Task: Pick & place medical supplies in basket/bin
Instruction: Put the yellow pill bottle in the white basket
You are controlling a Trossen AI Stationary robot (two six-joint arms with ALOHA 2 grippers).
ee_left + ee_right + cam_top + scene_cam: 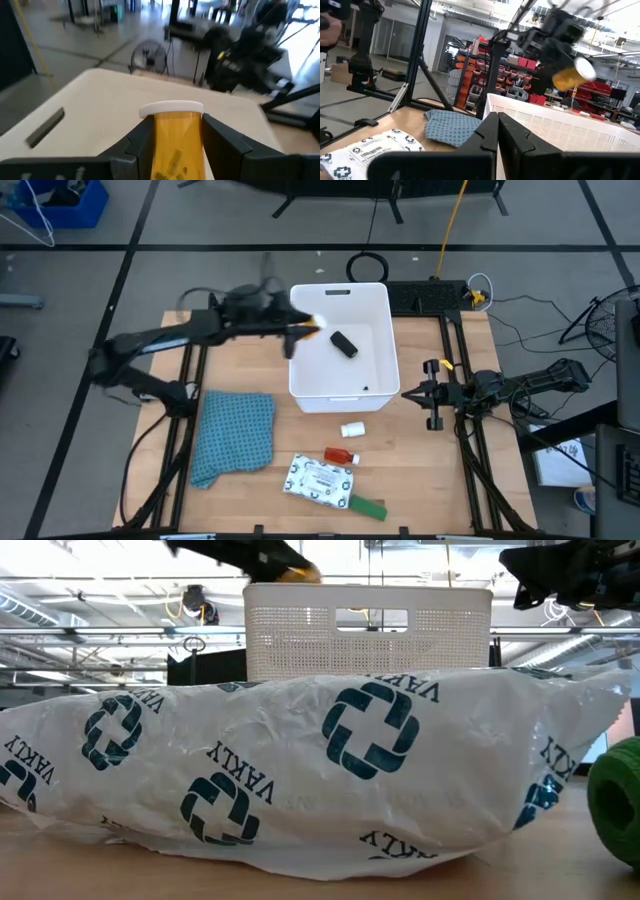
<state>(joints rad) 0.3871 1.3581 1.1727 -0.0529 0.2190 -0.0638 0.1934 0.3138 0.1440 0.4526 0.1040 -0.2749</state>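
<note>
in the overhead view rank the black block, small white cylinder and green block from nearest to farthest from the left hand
1. Black block: inside the white bin, just right of the left hand.
2. Small white cylinder: on the table below the bin.
3. Green block: near the table's front edge.

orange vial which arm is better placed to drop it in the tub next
Left. The left pincer is shut on the orange vial and hangs over the white tub, so it likely only needs to release. The right pincer is shut, empty, and sits outside the tub's right wall.
</note>
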